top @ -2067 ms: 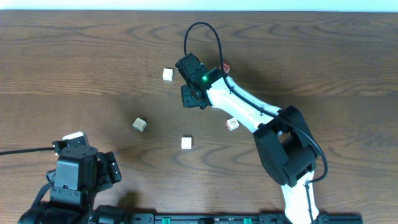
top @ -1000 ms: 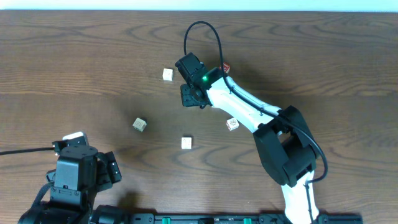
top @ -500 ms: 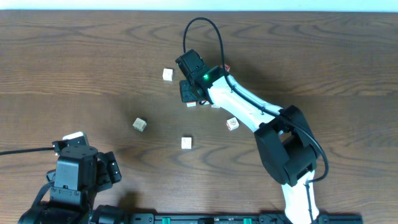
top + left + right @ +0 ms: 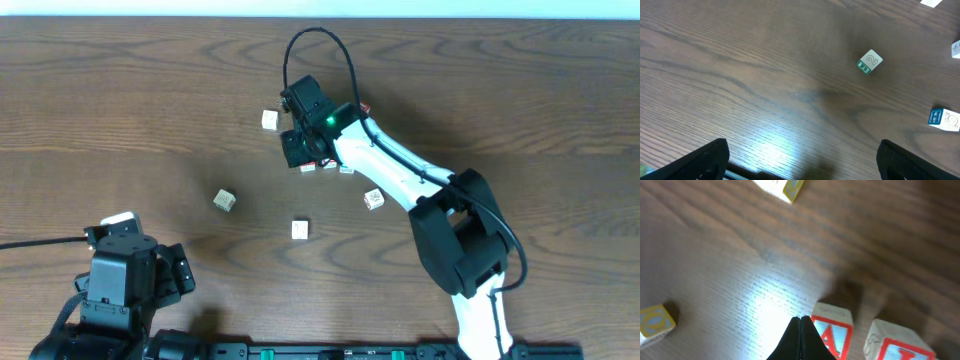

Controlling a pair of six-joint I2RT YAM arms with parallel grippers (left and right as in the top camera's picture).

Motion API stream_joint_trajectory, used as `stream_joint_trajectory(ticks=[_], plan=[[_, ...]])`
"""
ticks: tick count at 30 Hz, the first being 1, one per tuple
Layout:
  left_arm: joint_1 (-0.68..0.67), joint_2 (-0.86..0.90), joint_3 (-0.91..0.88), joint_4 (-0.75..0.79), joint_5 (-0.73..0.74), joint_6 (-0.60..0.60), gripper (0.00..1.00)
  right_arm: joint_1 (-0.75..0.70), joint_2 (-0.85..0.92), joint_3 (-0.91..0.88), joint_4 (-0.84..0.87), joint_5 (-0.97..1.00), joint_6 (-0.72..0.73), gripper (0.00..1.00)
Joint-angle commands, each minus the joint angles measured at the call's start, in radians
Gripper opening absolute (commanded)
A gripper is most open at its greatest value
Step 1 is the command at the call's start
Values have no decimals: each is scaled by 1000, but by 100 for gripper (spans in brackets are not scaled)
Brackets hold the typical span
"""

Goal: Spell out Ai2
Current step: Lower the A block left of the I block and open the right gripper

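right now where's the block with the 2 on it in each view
Overhead: 2 block, left of centre.
Left wrist: upper right of centre, green side showing.
Right wrist: no block reads as a 2; cannot tell.
Shared landmark: the neighbouring block, in overhead and left wrist.

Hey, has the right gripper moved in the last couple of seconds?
Yes. In the overhead view the right gripper has shifted up and slightly left, closer to the lone block, uncovering a row of blocks.
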State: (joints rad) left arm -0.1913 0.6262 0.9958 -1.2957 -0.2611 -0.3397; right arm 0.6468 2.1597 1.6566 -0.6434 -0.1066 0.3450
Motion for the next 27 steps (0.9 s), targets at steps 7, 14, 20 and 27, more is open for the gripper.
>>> stream_joint_trajectory(ticks=[7,14,20,27], plan=[[3,-3,4,0,0,-4,95,15,34,17,1,-83,-89,1],[3,-3,4,0,0,-4,95,15,35,17,-2,-84,-92,1],[3,-3,4,0,0,-4,95,15,45,17,-4,-81,-88,1],[3,-3,4,0,0,-4,95,15,48,17,-4,-77,-84,1]])
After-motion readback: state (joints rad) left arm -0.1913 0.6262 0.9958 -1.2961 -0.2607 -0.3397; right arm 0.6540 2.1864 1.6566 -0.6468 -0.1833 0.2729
